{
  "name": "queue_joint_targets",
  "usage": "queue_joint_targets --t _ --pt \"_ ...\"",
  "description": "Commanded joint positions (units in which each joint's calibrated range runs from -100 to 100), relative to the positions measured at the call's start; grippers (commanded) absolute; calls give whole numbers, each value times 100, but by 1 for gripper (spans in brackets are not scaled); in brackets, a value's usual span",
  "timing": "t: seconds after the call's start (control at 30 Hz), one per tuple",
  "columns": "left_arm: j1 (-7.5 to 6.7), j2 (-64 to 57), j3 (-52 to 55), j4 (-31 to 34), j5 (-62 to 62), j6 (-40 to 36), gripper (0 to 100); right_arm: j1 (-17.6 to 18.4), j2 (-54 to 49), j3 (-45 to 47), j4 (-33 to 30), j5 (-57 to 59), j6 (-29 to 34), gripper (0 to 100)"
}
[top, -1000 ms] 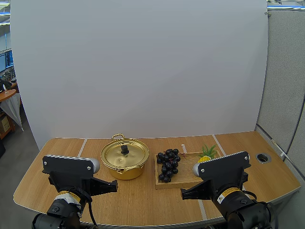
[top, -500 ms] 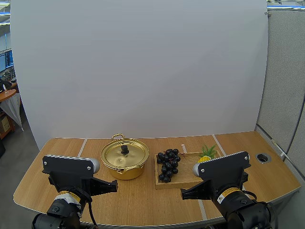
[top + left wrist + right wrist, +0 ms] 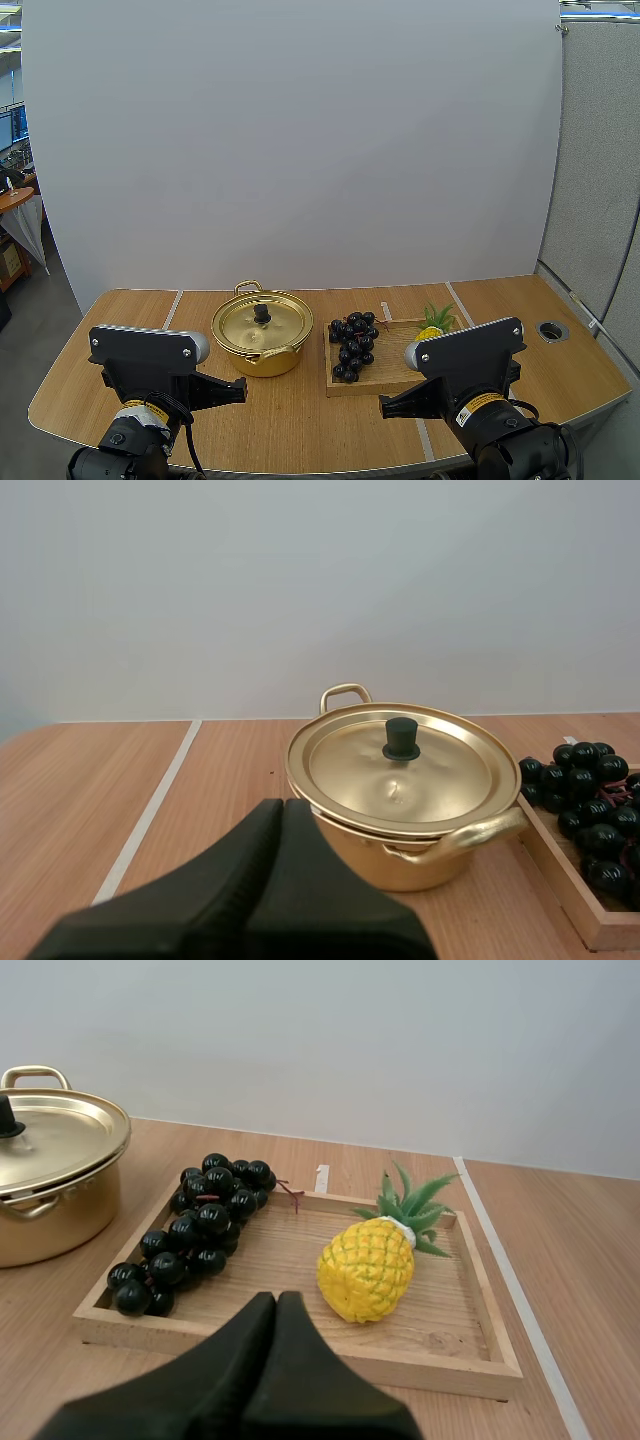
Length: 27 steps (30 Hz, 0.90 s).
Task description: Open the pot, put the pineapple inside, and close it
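Spreading widest is the wooden table (image 3: 290, 412), with both arms low at its near edge. The left gripper (image 3: 283, 806) has its two black fingers pressed together into one dark wedge, holding nothing, and it points toward the pot from well short of it. The right gripper (image 3: 277, 1300) is likewise closed flat on nothing, aimed at the near rail of the tray without touching it. The wooden tray (image 3: 455, 1325) lies flat on the table just to the right of the pot, a narrow strip of tabletop between them. The gold pot (image 3: 395, 858) stands upright on the table in front of the left arm, one loop handle turned to the far side and the other toward the arms. Its lid (image 3: 440, 770) sits level on the rim, closing the pot. A bunch of dark grapes (image 3: 200, 1230) lies along the tray's left side. The pineapple (image 3: 366, 1270) lies on its side in the tray's right half, apart from the grapes, its green leaves pointing toward the far right corner. The black knob (image 3: 401, 738) stands upright at the lid's centre.
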State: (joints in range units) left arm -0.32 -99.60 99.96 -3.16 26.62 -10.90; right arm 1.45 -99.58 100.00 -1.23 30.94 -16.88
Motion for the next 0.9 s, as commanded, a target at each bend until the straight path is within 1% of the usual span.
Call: queue_joint_targets --t 0.0,0.63,0.8,0.87 --pt "-4 -40 4 22 -159 -60 0 -19 -42 0 -70 -53 -28 0" --pt "-4 -40 4 22 -214 -93 0 -19 -42 0 -41 -53 -28 0" --pt "-4 -40 4 34 -354 156 0 -19 -42 0 -43 -37 -28 0" --pt "-4 -40 -107 34 -310 205 0 -19 -42 -161 -27 119 -28 0"
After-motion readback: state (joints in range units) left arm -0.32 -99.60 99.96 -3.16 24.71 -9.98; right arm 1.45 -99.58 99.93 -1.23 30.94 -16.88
